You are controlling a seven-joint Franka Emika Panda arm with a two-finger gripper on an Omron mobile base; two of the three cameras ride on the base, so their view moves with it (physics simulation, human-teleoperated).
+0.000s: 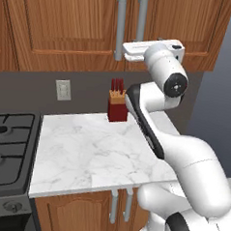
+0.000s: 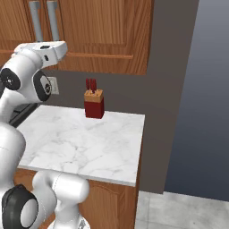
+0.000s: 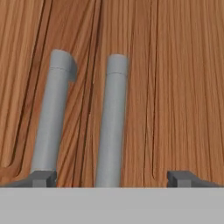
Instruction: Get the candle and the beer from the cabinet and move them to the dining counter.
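End effector (image 3: 112, 177) spread wide at grained wood cabinet (image 3: 183, 87) w/ round silver bar handles (image 3: 111, 122)

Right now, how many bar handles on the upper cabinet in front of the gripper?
2. Left handle and right handle stand side by side on the closed cabinet doors; the right one sits between the open gripper tips. More may lie outside the views.

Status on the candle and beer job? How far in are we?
Done: nothing visible; the wood-brown upper cabinet is shut, candle and beer unseen. In hand: the open gripper faces the two vertical silver bar handles, the right one between its fingertips. Left: opening a door, fetching both items, carrying them to the dining counter.
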